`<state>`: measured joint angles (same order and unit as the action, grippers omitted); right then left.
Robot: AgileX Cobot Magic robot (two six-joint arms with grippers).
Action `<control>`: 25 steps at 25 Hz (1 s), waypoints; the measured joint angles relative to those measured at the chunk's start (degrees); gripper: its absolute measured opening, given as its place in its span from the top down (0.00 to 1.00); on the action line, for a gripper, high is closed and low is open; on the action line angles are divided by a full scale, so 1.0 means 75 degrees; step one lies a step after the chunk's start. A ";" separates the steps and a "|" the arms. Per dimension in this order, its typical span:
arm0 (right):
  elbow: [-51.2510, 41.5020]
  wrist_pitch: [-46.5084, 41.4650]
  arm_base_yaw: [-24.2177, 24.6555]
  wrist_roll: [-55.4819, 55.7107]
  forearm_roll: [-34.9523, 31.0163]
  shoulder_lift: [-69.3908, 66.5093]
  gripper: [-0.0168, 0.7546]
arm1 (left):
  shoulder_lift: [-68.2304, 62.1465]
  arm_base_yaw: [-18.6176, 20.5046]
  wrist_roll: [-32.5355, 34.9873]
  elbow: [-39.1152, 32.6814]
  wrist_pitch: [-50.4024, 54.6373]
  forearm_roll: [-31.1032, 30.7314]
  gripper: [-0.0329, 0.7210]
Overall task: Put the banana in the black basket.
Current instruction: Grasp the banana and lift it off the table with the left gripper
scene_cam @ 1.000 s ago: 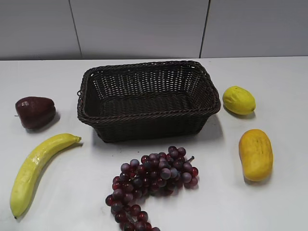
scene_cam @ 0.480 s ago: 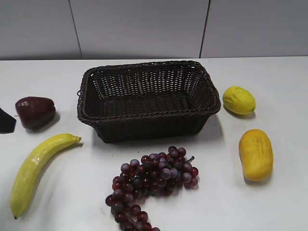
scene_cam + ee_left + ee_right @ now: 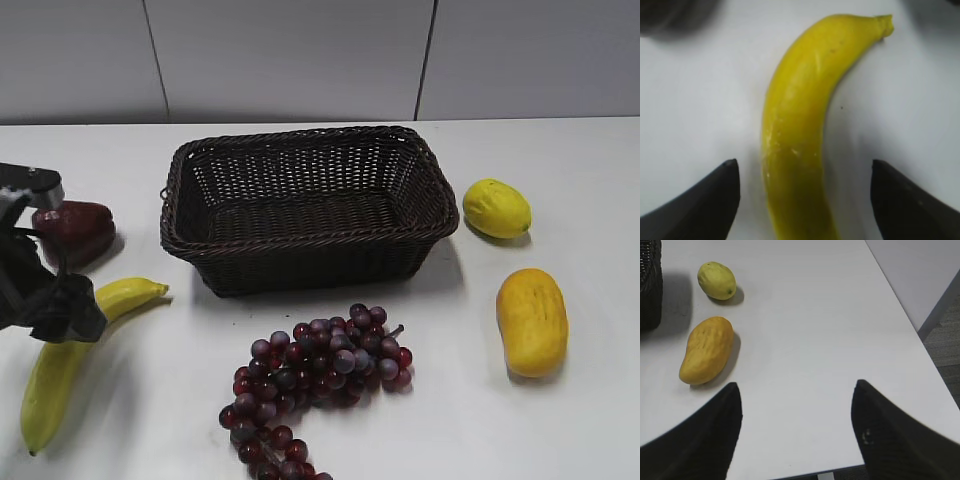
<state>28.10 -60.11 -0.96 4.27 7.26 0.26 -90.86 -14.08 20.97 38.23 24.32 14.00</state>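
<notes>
The long yellow banana (image 3: pixel 60 372) lies on the white table at the front left, its stem end toward the black basket (image 3: pixel 305 205), which stands at the middle back. My left gripper (image 3: pixel 62 312) hangs over the banana's upper half. In the left wrist view the banana (image 3: pixel 800 125) runs between the two open fingers, with a gap on each side, and my left gripper (image 3: pixel 804 172) is not touching it. My right gripper (image 3: pixel 796 395) is open and empty above bare table near the right edge; it does not show in the exterior view.
A dark red fruit (image 3: pixel 75 230) lies left of the basket, behind my left arm. A purple grape bunch (image 3: pixel 315 375) lies in front of the basket. A yellow lemon (image 3: pixel 496 208) and an orange-yellow oval fruit (image 3: pixel 532 320) lie to the right, both also in the right wrist view, the lemon (image 3: pixel 716 280) and the oval fruit (image 3: pixel 706 350). The table's right edge (image 3: pixel 900 305) is close.
My left arm has come in from the left edge and now stands over the banana's upper half. The banana and the other things have not moved.
</notes>
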 joint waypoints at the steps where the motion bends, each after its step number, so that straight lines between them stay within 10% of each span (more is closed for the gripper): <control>1: 0.0000 0.0000 0.0000 0.0000 0.0000 0.0000 0.26 | -0.0179 0.0000 0.0003 0.0002 -0.0116 -0.0047 0.15; 9: 0.0000 0.0000 0.0000 0.0000 0.0000 0.0000 0.26 | -0.0983 0.0000 0.0003 0.0008 -0.1003 -0.0088 0.21; 15: 0.0000 0.0000 0.0000 0.0000 0.0000 0.0000 0.26 | -0.1059 0.0000 0.0003 0.0010 -0.1146 -0.0088 0.53; 25: 0.0000 0.0000 0.0000 0.0000 0.0000 0.0000 0.26 | -0.0815 0.0000 -0.0089 0.0024 -0.0693 -0.0094 0.54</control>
<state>28.10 -60.11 -0.96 4.27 7.26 0.26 -96.97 -14.08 20.30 38.41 19.13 13.30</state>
